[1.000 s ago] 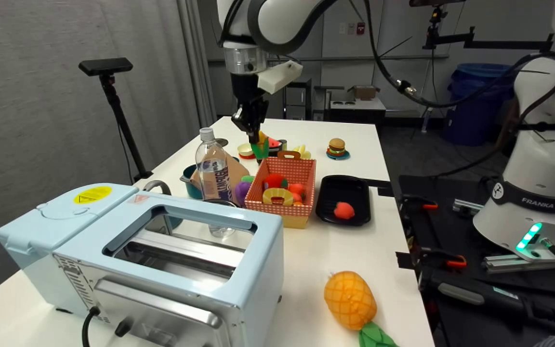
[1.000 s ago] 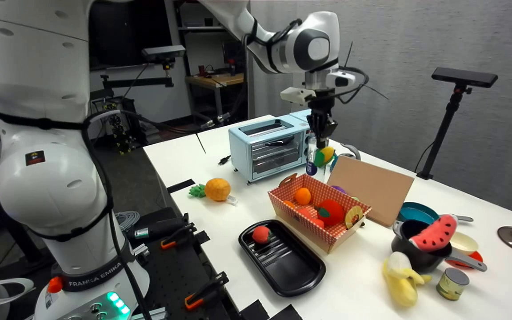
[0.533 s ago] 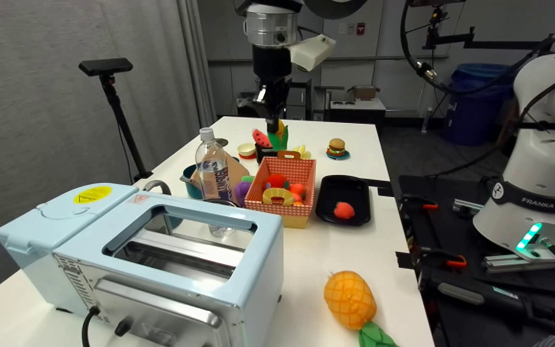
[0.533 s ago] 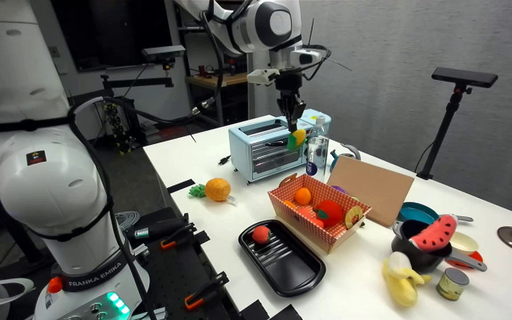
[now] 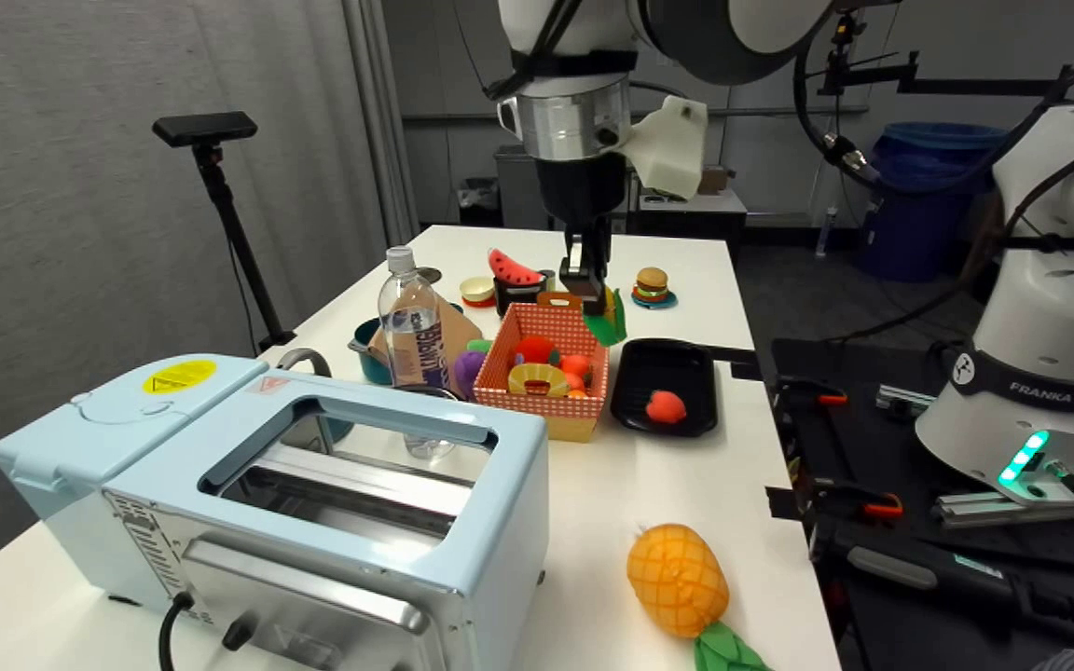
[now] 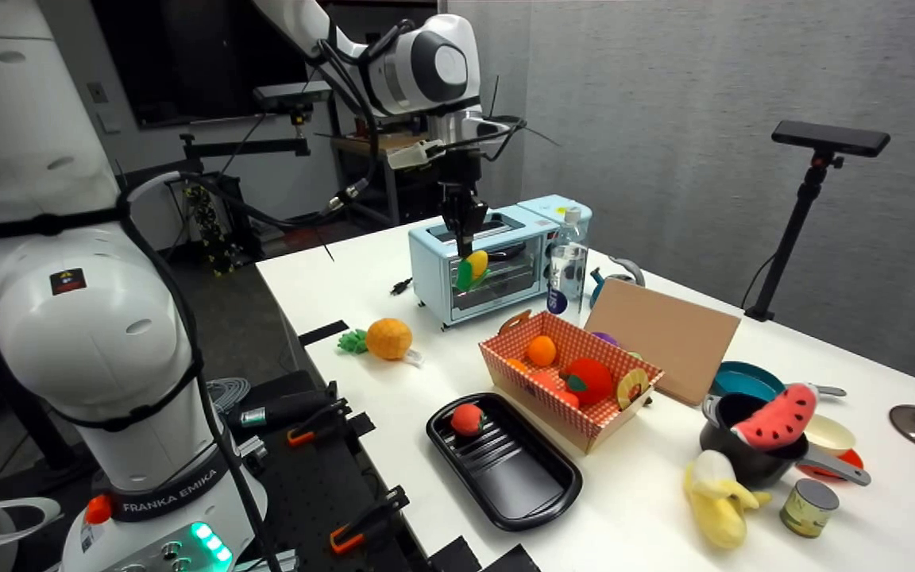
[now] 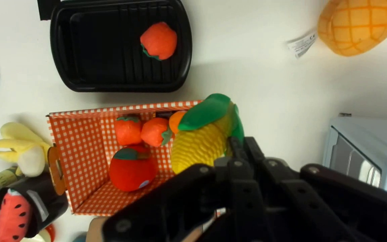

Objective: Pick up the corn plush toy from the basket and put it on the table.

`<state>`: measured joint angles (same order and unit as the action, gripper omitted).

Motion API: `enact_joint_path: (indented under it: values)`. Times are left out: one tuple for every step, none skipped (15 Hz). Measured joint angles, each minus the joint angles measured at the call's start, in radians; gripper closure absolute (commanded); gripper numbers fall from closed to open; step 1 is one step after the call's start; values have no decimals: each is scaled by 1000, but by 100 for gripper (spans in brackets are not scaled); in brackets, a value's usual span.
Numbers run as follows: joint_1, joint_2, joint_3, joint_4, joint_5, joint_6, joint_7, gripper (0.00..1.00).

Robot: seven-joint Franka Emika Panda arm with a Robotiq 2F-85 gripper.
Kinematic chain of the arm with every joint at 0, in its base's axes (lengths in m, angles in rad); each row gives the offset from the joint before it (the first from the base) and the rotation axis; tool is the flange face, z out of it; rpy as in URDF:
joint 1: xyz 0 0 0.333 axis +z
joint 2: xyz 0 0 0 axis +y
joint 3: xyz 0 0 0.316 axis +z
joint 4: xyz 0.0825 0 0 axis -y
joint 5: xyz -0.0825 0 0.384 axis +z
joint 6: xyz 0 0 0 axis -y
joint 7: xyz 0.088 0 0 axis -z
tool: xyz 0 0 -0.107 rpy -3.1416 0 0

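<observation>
Hanging below the gripper is the corn toy; it's pinched.

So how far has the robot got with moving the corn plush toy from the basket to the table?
Done: the corn plush toy is out of the basket, hanging in the air in both exterior views. In hand: the gripper is closed on it. Left: it must be lowered onto the table and released.
</observation>
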<state>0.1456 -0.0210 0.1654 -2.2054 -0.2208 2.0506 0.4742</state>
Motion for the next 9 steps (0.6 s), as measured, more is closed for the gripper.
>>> enact_joint_path:
  values:
    - [3, 0, 9, -1, -2, -13, 2, 99]
    - [5, 0, 14, -1, -3, -22, 3, 99]
    - [6, 0, 17, -1, -3, -30, 4, 70]
    - [6, 0, 17, -1, -3, -36, 4, 68]
    - [5, 0, 15, -1, -3, -42, 4, 63]
    - [5, 0, 12, 0, -3, -50, 5, 55]
    - [5, 0, 8, 1, -3, -55, 5, 48]
    - [4, 0, 4, 2, -3, -61, 5, 39]
    - [3, 0, 0, 3, -3, -69, 5, 32]
